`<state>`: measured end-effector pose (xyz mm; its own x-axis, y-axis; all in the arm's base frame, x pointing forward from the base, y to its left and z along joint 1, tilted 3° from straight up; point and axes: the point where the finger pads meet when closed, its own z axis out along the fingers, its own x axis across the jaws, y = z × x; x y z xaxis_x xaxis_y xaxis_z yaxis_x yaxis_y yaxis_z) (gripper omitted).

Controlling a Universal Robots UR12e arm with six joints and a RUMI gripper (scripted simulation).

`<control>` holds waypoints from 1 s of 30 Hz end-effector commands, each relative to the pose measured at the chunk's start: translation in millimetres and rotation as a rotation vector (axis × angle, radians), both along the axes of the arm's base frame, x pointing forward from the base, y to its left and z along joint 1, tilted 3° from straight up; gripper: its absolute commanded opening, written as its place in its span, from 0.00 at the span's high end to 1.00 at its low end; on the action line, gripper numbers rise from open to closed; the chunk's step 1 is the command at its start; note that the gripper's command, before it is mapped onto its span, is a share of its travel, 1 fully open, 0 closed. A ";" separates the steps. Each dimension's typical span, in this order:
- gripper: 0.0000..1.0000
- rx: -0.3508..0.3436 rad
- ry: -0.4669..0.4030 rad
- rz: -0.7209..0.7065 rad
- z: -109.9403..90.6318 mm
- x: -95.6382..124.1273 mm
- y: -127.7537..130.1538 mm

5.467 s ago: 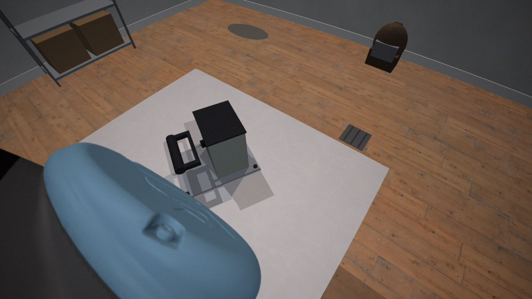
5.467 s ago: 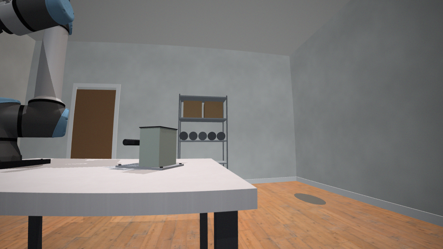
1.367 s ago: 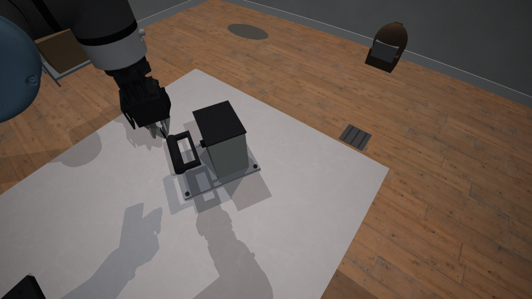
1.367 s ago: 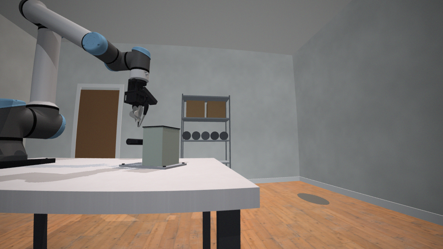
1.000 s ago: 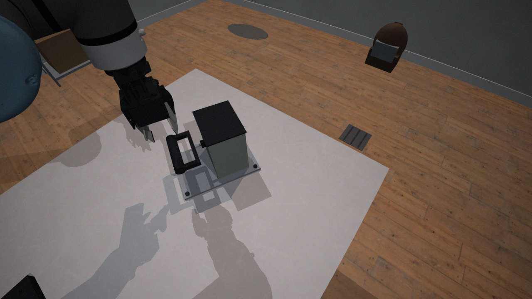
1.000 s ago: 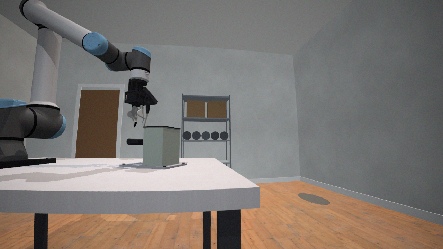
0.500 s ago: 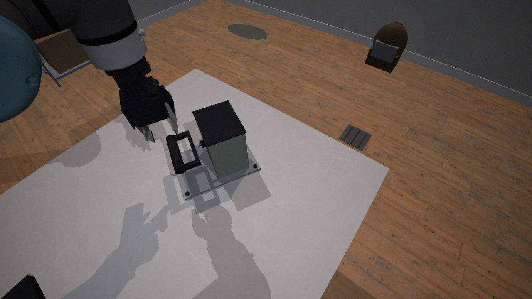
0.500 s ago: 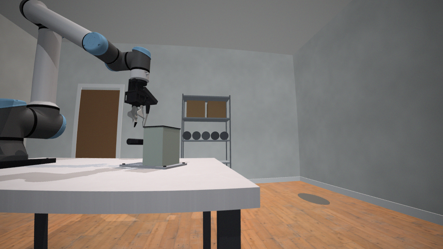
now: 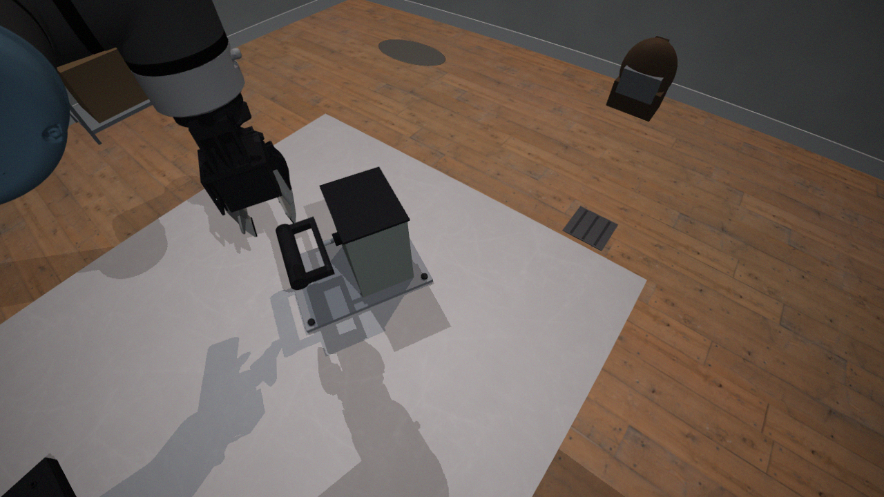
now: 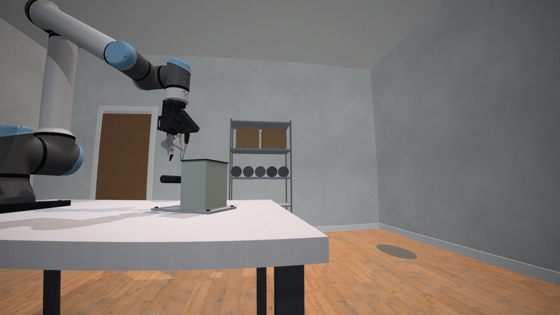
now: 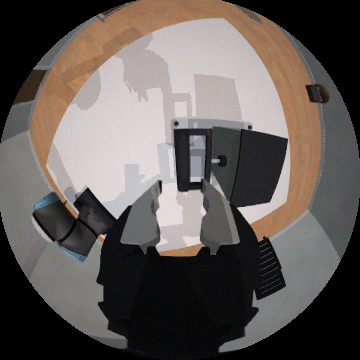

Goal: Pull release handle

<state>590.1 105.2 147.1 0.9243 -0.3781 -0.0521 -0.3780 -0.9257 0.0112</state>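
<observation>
A grey box with a black top (image 9: 371, 231) (image 10: 203, 183) (image 11: 250, 165) stands on a metal base plate (image 9: 395, 291) (image 10: 219, 209) on the white table (image 9: 154, 371) (image 10: 195, 231). A black loop-shaped release handle (image 9: 291, 259) (image 10: 170, 179) (image 11: 183, 165) sticks out of the box's side on a short rod, close in to the box. My gripper (image 9: 269, 217) (image 10: 176, 154) (image 11: 181, 180) hangs in the air above the far end of the handle's grip bar. Its fingers stand partly open with nothing between them and touch nothing.
A metal shelf with boxes and discs (image 10: 260, 156) stands by the back wall. A brown door (image 10: 123, 156) is behind the arm. A floor grate (image 9: 590, 227) and a dark helmet-like object (image 9: 642, 76) lie beyond the table.
</observation>
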 end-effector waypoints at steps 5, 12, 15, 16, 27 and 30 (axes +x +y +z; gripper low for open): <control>0.67 0.000 -0.001 0.000 0.3 0.6 -0.1; 0.67 0.002 0.001 -0.002 -3.1 0.5 -0.1; 0.67 0.002 0.001 -0.002 -5.6 0.5 -0.1; 0.67 0.002 0.001 -0.002 -6.6 0.5 -0.1; 0.67 0.002 0.001 -0.002 -17.9 0.1 -0.2; 0.67 0.002 0.001 -0.002 -22.3 0.0 -0.3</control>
